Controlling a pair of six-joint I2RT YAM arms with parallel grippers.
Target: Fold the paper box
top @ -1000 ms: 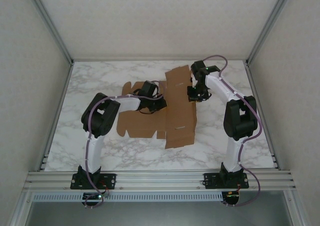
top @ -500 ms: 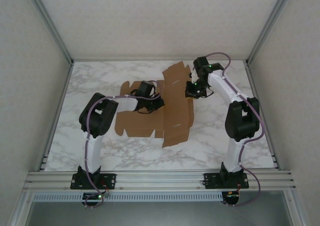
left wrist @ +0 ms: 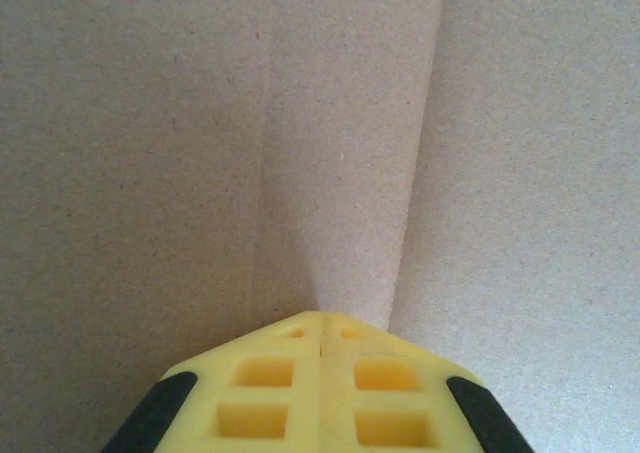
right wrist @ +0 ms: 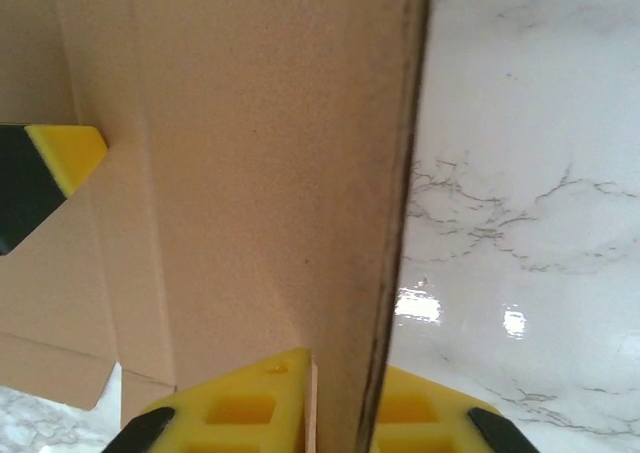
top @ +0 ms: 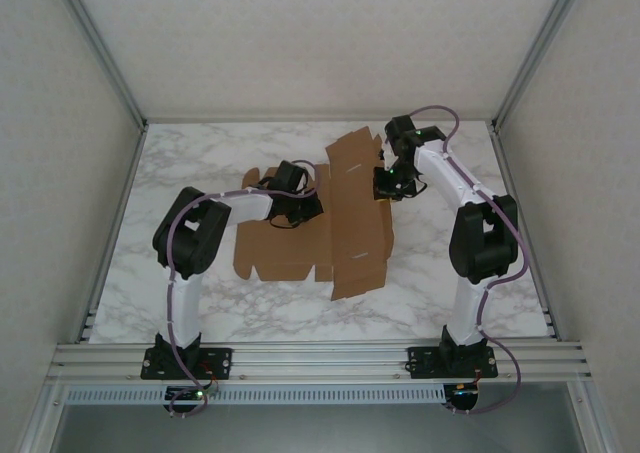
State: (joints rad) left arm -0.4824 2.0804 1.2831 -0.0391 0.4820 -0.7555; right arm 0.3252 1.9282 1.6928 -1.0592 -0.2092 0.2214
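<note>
The paper box (top: 285, 253) is a brown creased cardboard blank lying mid-table, with its right panel tilted up. My right gripper (top: 384, 185) is shut on that panel's right edge. In the right wrist view the cardboard edge (right wrist: 395, 223) runs between the yellow fingers of the right gripper (right wrist: 345, 378). My left gripper (top: 303, 207) is shut and empty, its tip pressed down on the blank beside the fold. In the left wrist view the closed tip of the left gripper (left wrist: 320, 321) sits at a crease in the cardboard (left wrist: 150, 133). The left fingertip (right wrist: 65, 153) also shows against the cardboard in the right wrist view.
The white marble table (top: 180, 163) surrounds the blank, with bare marble (right wrist: 520, 173) to the right of the raised panel. White enclosure walls with aluminium posts (top: 100, 53) stand on three sides. A metal rail (top: 320, 358) carries both arm bases at the near edge.
The right gripper kept holding the right panel up in much the same place. The left arm shifted slightly left, its tip staying on the blank.
</note>
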